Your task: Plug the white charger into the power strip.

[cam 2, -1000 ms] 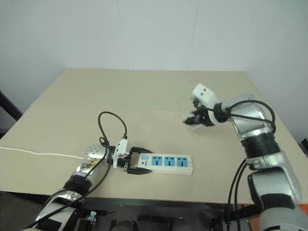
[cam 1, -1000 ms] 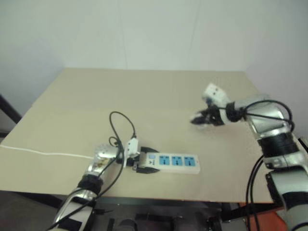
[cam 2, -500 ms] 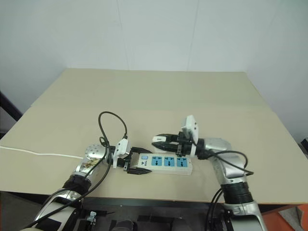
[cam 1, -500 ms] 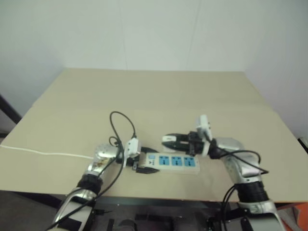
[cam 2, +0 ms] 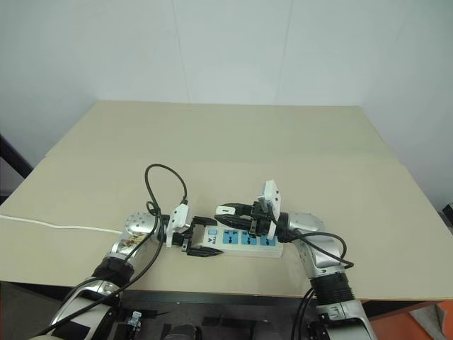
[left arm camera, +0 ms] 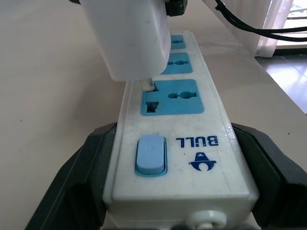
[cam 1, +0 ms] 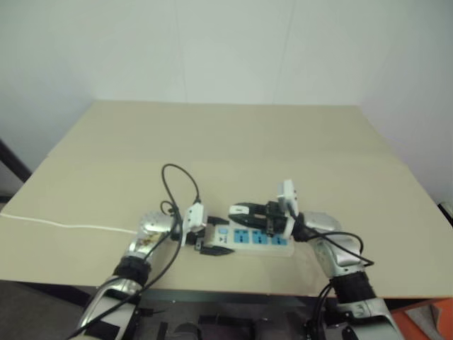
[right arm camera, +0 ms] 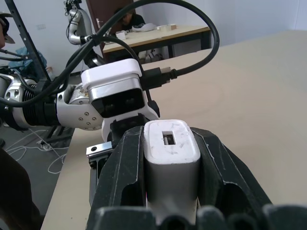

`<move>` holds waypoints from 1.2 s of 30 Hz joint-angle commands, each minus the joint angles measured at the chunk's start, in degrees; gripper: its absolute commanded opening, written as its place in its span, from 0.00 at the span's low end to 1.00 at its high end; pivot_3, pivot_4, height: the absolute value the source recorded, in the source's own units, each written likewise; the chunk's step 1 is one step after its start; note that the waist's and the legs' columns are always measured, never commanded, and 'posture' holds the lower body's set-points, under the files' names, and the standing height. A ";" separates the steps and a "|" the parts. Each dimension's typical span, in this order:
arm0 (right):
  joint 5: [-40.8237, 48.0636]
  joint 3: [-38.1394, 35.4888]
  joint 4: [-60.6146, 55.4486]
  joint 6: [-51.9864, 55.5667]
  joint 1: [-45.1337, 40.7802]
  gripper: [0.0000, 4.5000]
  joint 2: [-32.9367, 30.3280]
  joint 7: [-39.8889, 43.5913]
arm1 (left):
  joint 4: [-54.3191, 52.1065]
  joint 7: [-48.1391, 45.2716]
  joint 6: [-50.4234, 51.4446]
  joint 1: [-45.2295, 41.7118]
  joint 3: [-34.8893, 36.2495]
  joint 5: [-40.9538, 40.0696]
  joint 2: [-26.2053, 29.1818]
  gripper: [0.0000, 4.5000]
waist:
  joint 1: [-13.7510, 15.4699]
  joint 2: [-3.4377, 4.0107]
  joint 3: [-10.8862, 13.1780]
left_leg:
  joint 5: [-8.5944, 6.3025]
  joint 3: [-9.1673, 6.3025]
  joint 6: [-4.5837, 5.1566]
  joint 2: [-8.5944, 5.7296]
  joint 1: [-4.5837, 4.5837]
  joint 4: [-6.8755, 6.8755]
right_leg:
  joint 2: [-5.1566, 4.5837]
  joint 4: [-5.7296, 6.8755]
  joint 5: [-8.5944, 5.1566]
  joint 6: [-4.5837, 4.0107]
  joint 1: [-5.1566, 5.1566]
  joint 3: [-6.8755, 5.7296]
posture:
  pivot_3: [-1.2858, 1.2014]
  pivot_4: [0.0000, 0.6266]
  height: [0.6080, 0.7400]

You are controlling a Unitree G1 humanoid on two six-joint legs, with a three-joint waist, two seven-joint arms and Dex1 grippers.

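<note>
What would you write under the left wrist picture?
White charger held just above the power strip, its prong over the first blue socket.

Both head views look down and forward over the counter (cam 1: 233, 134) from well back. Each wrist view sits close, the left with the power strip (left arm camera: 177, 139) at lower centre, the right with the white charger.

"BULL" brand with bell-like logo, upside down, on power strip (left arm camera: 192, 143)

White charger (left arm camera: 128, 40) upright, prongs just over first blue socket of power strip (left arm camera: 178, 148), strip flat on desk (cam 1: 212, 142)
</note>
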 commanded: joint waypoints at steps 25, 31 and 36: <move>-1.25 2.00 3.08 -9.08 -0.48 0.25 -1.51 2.03 | -0.62 -0.92 1.88 1.29 -2.49 1.54 0.48 0.73 | -0.09 0.00 0.00 | 0.00 0.00 0.00 0.00 0.01 0.00 | 0.01 -0.01 0.00 0.00 0.00 0.00 | 0.52 0.24 1.00; -1.86 2.90 2.98 -9.99 -0.03 0.25 -1.65 3.22 | -0.70 -0.91 1.91 1.39 -2.50 1.57 0.59 0.73 | -0.11 0.00 0.00 | 0.00 0.00 0.00 0.00 0.00 0.00 | 0.01 -0.01 -0.01 0.01 0.00 0.00 | 0.52 0.24 1.00; -2.79 3.50 4.23 -11.44 0.10 0.25 -1.52 3.06 | -0.88 -0.95 1.99 1.52 -2.55 1.60 0.80 0.73 | -0.27 0.00 0.00 | 0.00 0.00 0.00 0.01 0.01 -0.01 | 0.01 -0.01 -0.01 0.00 0.00 0.00 | 0.52 0.24 1.00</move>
